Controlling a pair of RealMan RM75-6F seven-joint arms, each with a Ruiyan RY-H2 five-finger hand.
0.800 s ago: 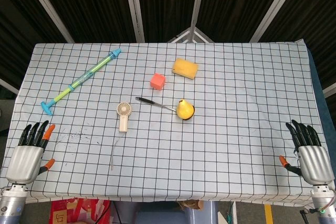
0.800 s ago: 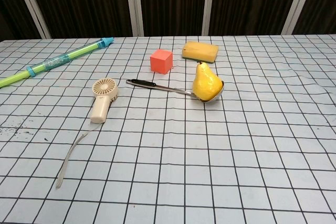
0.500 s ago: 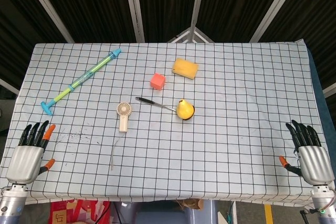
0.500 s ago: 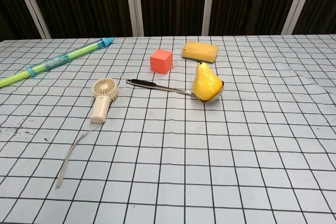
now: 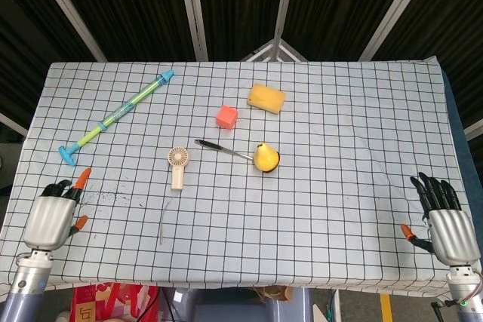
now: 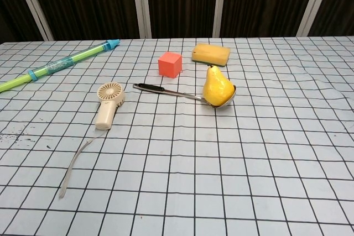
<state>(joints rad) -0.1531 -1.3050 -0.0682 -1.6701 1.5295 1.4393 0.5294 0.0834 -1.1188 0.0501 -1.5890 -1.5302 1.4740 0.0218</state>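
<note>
My left hand [image 5: 51, 216] hovers at the table's front left corner, holding nothing. Its dark fingers look partly bent and one orange-tipped finger [image 5: 84, 176] points forward. At the front right corner my right hand [image 5: 445, 220] is empty with fingers spread. Neither hand shows in the chest view. To the right of the left hand is a beige hand-held fan [image 5: 178, 166] [image 6: 108, 103] with a trailing strap [image 5: 164, 220]. A yellow pear [image 5: 264, 156] [image 6: 217, 87] sits in a metal ladle [image 5: 219, 147] [image 6: 160, 89] near the middle.
A red cube [image 5: 227, 117] [image 6: 170, 64] and a yellow sponge [image 5: 266, 98] [image 6: 211, 54] lie behind the pear. A long green-and-blue water squirter [image 5: 117, 115] [image 6: 55, 66] lies diagonally at far left. A checked cloth [image 5: 347, 148] covers the table.
My left hand has shifted slightly right and forward, and its fingers have bent from fully stretched. The right hand and the objects have not moved.
</note>
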